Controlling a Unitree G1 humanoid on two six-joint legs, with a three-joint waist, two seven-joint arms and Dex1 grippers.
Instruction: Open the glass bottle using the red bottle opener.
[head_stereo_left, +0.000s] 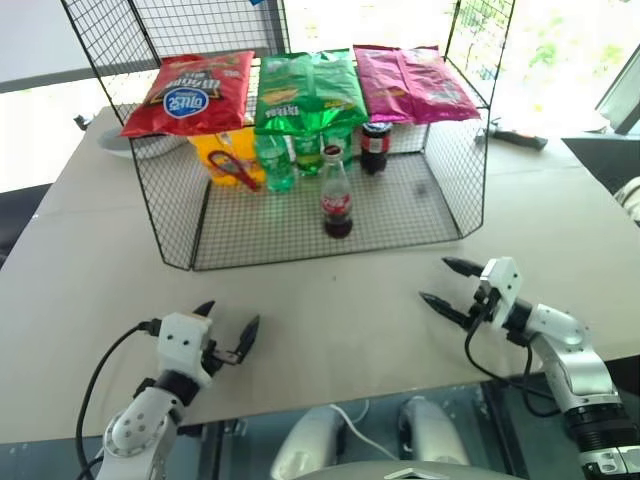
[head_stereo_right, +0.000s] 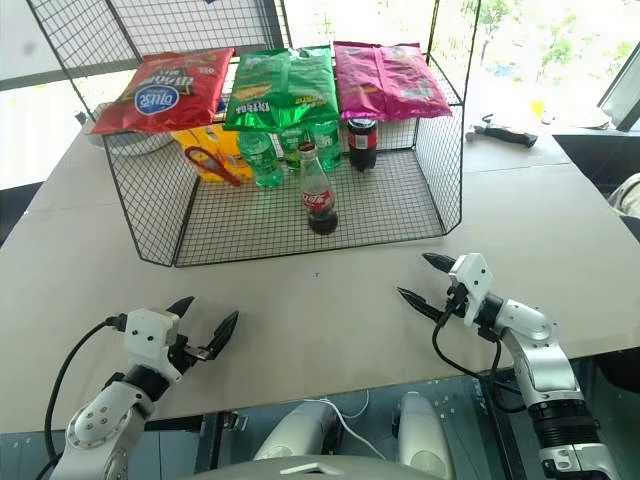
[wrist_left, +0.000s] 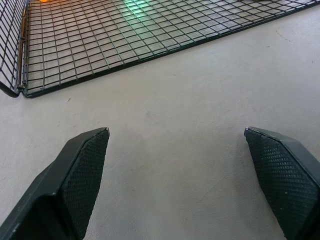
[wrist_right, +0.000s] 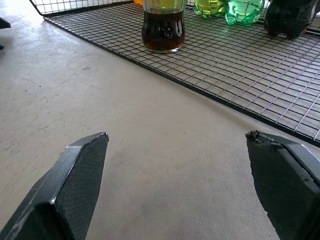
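Left tool (head_stereo_left: 226, 327) and right tool (head_stereo_left: 441, 282) — both spread wide, empty — hover above the table (head_stereo_left: 330, 310).

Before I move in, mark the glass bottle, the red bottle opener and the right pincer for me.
glass bottle (head_stereo_left: 336, 200): left eye view, on the red label band.
red bottle opener (head_stereo_left: 234, 167): left eye view, on its handle, inside the wire rack.
right pincer (head_stereo_left: 445, 283): left eye view, midway between its open fingertips.

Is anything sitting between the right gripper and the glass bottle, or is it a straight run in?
Nothing visible blocks it. The right gripper hangs open over bare table, and the glass bottle stands upright near the open front edge of the wire rack. The green bottles stand behind the glass bottle.
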